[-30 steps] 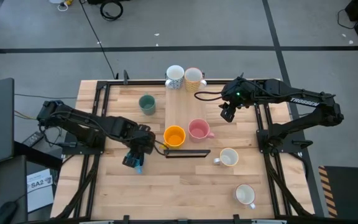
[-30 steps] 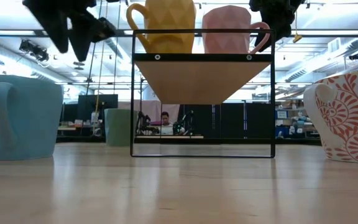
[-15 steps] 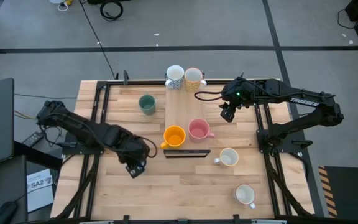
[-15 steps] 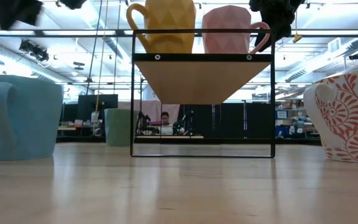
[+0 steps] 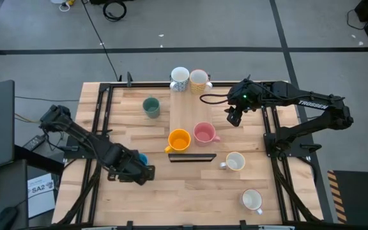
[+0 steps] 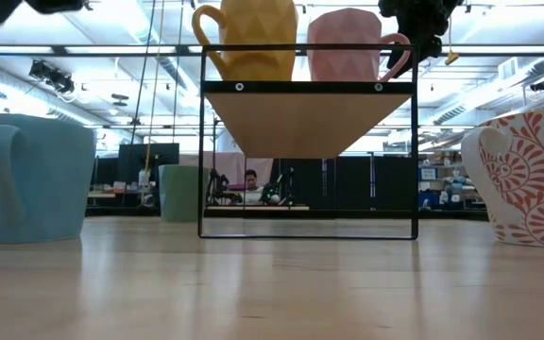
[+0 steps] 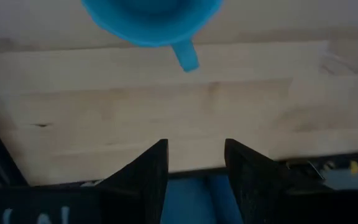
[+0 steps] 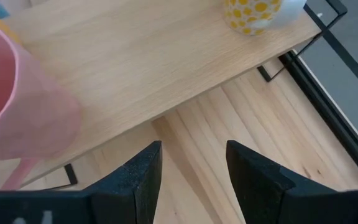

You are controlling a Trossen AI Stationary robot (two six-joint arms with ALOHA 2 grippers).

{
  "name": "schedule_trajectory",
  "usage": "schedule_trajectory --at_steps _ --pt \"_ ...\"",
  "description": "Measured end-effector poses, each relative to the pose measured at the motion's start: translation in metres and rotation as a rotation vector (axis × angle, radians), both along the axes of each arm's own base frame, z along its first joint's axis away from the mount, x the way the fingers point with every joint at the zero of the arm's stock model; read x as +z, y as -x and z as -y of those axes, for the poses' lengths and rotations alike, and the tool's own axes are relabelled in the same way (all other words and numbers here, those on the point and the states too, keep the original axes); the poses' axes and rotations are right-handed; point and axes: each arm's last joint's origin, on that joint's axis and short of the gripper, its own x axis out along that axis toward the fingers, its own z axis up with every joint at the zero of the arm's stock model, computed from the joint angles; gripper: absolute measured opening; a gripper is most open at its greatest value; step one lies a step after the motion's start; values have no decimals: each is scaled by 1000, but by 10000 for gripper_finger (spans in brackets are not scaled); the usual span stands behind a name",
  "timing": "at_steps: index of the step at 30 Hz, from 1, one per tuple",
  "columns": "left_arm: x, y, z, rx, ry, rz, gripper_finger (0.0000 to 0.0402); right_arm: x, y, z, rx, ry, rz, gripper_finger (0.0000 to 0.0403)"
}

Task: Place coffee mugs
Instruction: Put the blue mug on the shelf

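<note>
Now the blue mug (image 7: 151,18) sits just ahead of the left gripper's (image 7: 194,165) released fingers (image 7: 145,177), untouched

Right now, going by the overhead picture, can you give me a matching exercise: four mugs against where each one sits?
Things:
1. orange mug
2. grey-green mug
3. blue mug
4. pink mug

Places:
A. beside the left hand
B. on the raised shelf, right of its neighbour
C. on the table, left of the shelf
D. on the shelf's front left

Pairs: 1-D, 2-C, 3-A, 4-B
</note>
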Motion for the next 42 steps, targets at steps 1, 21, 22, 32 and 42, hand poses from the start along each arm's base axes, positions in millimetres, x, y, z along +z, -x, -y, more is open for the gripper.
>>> schedule_trajectory --at_steps 1,21,22,32,42 --pt "-4 -2 2 2 -9 -15 164 0 0 0 0 -1 0 185" --pt "-59 -35 0 95 -172 -156 164 0 0 0 22 12 -7 185" --pt "-59 -34 -1 105 -180 -161 164 0 0 0 22 12 -7 186" --pt "-59 -23 -4 92 -244 -264 164 0 0 0 23 12 -7 185" --pt "-58 -12 0 -114 -311 -306 164 0 0 0 24 11 -6 186"
